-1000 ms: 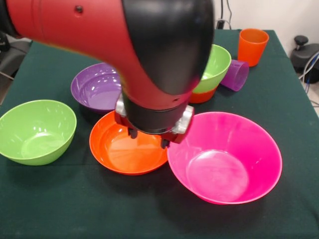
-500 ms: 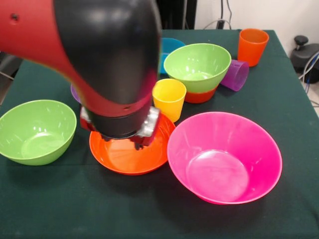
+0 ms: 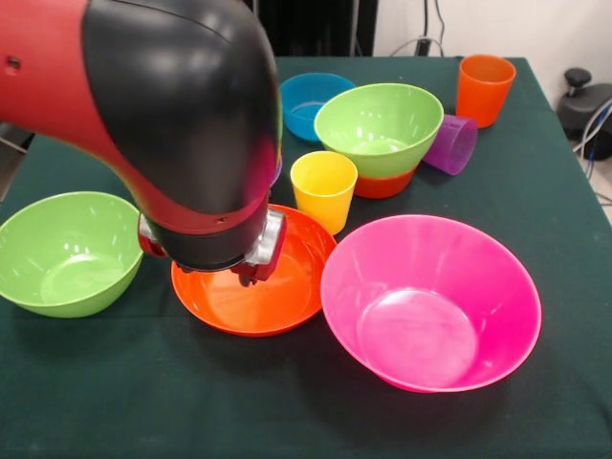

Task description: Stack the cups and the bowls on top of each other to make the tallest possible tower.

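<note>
My gripper (image 3: 218, 273) hangs low over the left part of the large orange bowl (image 3: 287, 287). It holds nothing. The huge pink bowl (image 3: 430, 301) sits to the right, touching the orange bowl. A green bowl (image 3: 67, 251) stands at the left. A second green bowl (image 3: 378, 124) is nested in the small orange bowl (image 3: 384, 185). The yellow cup (image 3: 323, 188) stands upright behind the large orange bowl. The blue bowl (image 3: 311, 100) is further back. The purple cup (image 3: 451, 143) lies on its side. The orange cup (image 3: 483, 88) stands at the far right. The purple bowl is hidden behind the arm.
The big red and black arm (image 3: 143, 105) covers the upper left of the picture. The dark green table (image 3: 191, 402) has bare cloth along the near edge. A black object (image 3: 583, 105) sits off the table at the right.
The arm and gripper have moved left across the large orange bowl, uncovering the yellow cup, the blue bowl and the green-on-orange stack. The bowls and cups have not moved.
</note>
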`<state>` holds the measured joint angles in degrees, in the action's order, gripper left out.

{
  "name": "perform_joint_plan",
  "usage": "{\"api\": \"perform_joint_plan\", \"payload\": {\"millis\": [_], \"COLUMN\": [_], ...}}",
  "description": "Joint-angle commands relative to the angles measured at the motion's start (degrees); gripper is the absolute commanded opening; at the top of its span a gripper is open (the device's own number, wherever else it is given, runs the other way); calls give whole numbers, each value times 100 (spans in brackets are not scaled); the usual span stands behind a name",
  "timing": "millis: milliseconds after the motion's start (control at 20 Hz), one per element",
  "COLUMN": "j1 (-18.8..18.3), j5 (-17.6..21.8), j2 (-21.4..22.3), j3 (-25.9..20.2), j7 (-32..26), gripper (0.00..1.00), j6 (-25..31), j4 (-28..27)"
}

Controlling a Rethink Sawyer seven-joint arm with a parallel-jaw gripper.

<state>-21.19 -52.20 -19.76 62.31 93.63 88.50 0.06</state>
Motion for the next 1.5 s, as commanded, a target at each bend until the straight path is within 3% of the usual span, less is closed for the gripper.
{"api": "perform_joint_plan", "payload": {"millis": [50,200,300,600,1250,1500], "j1": [523,894,1051,1111,826,875], "j5": [1498,2128,2362,2797,3394,3554], "j2": [296,860,1241,1854,1993,2163], "j3": [-1733,-2508,-2769,-3223,-3835,-4148], "j7": [-1928,-2070,-2234,-2619,-2615,-2397], "gripper": [100,100,100,100,100,100], "j6": [-356,-782,-1085,-1658,-2004,-2315], "j4": [941,2095,2841,4009,4200,4627]}}
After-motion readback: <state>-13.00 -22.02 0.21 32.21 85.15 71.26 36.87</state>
